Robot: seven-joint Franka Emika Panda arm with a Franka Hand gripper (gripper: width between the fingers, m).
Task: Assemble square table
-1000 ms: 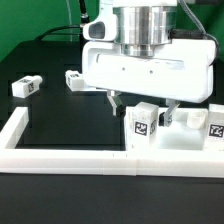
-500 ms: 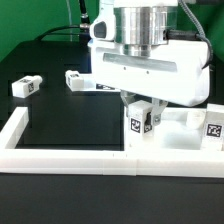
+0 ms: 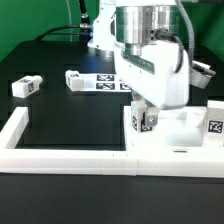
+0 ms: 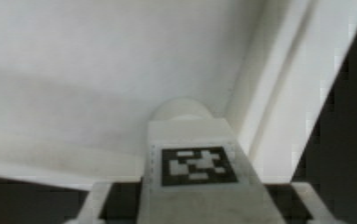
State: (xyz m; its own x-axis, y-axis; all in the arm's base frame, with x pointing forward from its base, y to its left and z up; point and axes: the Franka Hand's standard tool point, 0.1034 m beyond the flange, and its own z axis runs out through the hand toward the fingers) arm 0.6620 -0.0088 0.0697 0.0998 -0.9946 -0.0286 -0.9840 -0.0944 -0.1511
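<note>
White plastic against a black table point(image 3: 70, 118), and from where I stand the arm is pointing nearly straight down, wrist turned about its own axis. The gripper point(image 3: 148, 108) is clamped on one short leg point(image 3: 146, 124), its tag facing out, fingers pinching it from both sides. In the wrist view that leg point(image 4: 194, 162) sits square between the jaws, with its rounded end pointing away toward the broad pale face of the tabletop point(image 4: 86, 80).

The tabletop point(image 3: 188, 140) lies low at the exterior view's right, tucked into the corner of the border wall point(image 3: 70, 157), and the held leg is right at its near edge. The leg already stands in the slab. Two loose legs point(image 3: 25, 86) point(image 3: 75, 78) wait well apart at the exterior view's left, near the marker board point(image 3: 108, 83).

As I read it, this leg is being screwed into the slab. To do that well, the wrist should keep turning, nearly square to the slab as it is, so the rounded end screws down into its socket. A socket shows in the exterior view, just right of the gripper, and the turning ought to be slow. The pinch must stay firm, as a blocky part like this could twist in the fingers under a sideways push, and the slab should stay braced against the wall.
</note>
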